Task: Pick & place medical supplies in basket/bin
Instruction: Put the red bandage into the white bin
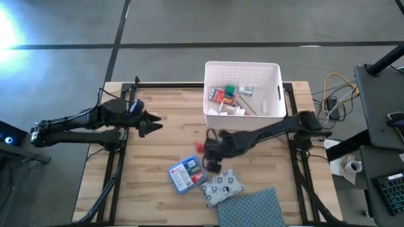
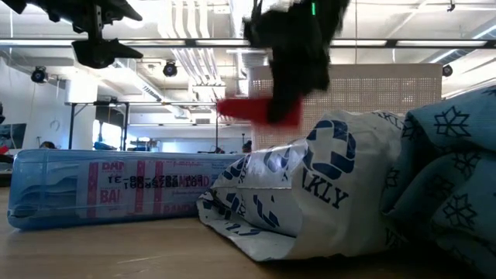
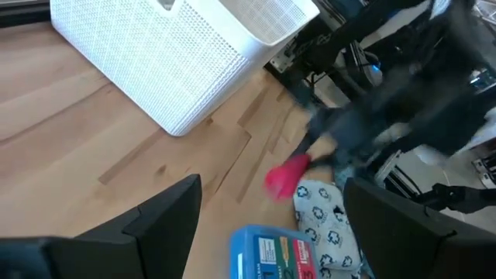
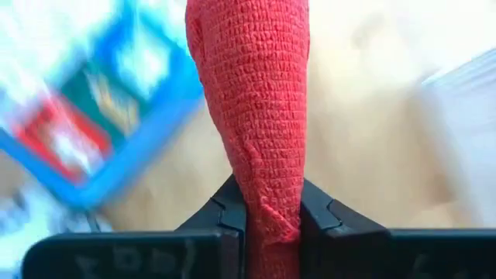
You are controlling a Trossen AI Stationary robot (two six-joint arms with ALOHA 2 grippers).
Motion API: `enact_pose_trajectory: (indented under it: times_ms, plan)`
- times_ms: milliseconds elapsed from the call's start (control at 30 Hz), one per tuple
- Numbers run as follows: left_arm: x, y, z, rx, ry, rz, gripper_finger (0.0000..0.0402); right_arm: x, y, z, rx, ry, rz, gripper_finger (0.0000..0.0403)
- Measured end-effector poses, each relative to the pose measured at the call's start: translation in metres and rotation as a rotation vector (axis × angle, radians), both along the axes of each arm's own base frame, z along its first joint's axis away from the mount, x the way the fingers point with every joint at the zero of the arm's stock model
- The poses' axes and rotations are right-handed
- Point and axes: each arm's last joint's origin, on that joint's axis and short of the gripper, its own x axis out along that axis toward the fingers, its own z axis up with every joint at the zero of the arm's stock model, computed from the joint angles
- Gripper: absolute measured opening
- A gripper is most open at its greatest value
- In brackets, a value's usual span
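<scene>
I had the right gripper (image 4: 273,213) clamped on the red wrap (image 4: 252,101), arm stretched low over mid-table near the bin (image 1: 243,116), while the left gripper (image 1: 153,123) hung open far left.

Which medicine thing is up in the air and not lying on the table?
The red woven bandage roll, pinched in the right hand. The blue flat packet and white patterned pouch lie on the table.

Red bandage roll (image 4: 256,116), woven texture, squeezed, held above table. Blue-and-red flat packet (image 1: 184,173) and white patterned pouch (image 1: 222,186) lie side by side on wood. White perforated bin (image 1: 243,69) upright, holding several small packs.
</scene>
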Motion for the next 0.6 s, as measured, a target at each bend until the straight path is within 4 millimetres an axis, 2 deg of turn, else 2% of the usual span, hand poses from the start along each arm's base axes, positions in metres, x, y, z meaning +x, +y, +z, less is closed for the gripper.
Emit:
enact_pose_trajectory:
  times_ms: [167, 300, 400, 533, 600]
  plan:
    - [0.002, 0.000, -0.001, -0.002, 0.012, 0.000, 0.0293, -0.029, -0.031, 0.090, -0.179, -0.299, -0.190, 0.0065]
    - [0.006, 0.001, -0.003, -0.005, 0.027, 0.000, 0.0293, -0.065, -0.064, 0.143, -0.266, -0.470, -0.394, 0.0081]
    - [0.010, 0.002, -0.005, -0.008, 0.041, 0.001, 0.0293, -0.088, -0.103, 0.155, -0.242, -0.483, -0.576, 0.0082]
    - [0.016, 0.003, -0.007, -0.012, 0.063, 0.001, 0.0293, -0.102, -0.154, 0.146, -0.194, -0.406, -0.687, 0.0109]
    - [0.018, 0.003, -0.004, -0.013, 0.064, 0.000, 0.0293, -0.104, -0.169, 0.144, -0.152, -0.401, -0.706, 0.0135]
